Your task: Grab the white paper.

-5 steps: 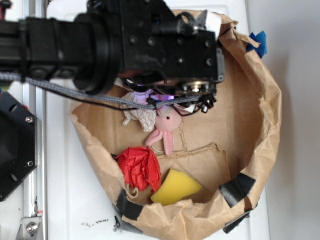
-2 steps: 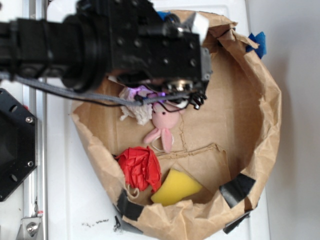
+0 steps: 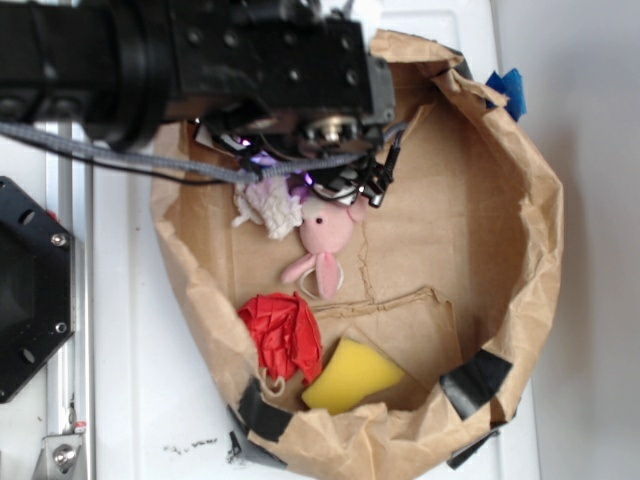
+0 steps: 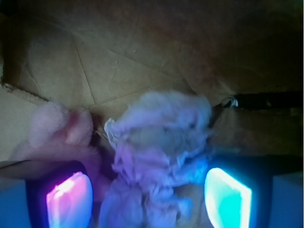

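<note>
In the wrist view the tool was seen spread apart, w/ its two lit pads at the bottom corners, one pinkish and one cyan, and the white paper was framed directly btwn them, filling most of the gap. No contact btwn pads and paper could be confirmed, so the tool was judged released and gripping nothing. The wad's longer axis was seen running from the pads away toward the far floor, i.e. roughly along the fingers and not across them, so a straight closing was judged likely to pinch its narrower width. The pink plush bunny was found just beside the paper on the pinkish pad's side, close enough that it was judged a risk of being caught in the same pinch. The paper itself was seen as off-white, heavily creased and ragged-edged, tinted violet by the pad light. Further out, in the exterior view, the tool was largely hidden under the black arm, w/ the white paper showing just below it, touching or nearly touching the bunny, on the floor of the brown paper sheet that was shaped into a tub on the table.
</note>
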Action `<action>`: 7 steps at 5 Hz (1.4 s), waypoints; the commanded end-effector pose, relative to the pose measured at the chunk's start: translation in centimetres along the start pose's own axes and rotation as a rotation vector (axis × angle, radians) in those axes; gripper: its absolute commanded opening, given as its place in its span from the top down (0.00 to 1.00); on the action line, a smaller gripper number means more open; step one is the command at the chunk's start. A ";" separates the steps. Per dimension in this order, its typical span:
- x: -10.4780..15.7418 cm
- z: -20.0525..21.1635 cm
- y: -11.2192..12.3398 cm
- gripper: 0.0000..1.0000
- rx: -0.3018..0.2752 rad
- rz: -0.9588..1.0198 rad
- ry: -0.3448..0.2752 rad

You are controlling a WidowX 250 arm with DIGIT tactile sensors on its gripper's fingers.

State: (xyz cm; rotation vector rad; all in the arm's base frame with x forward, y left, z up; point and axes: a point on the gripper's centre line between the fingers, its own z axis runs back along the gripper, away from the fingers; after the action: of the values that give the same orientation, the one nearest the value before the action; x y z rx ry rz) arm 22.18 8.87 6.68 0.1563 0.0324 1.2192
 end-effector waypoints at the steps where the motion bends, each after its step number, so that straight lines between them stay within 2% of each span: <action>1: 0.9 -0.4 1.7 0.00 -0.003 0.013 -0.055; 4: 0.4 -2.7 0.0 0.00 -0.049 -0.044 -0.085; 5: 0.4 -3.1 -0.6 0.00 -0.039 -0.043 -0.085; 6: 0.4 -3.0 -0.7 1.00 -0.047 -0.029 -0.083; 7: 0.5 -2.9 -0.8 1.00 -0.052 -0.025 -0.081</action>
State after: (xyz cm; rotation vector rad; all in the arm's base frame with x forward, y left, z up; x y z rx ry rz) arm 23.46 8.84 3.53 0.1549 -0.0646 1.1880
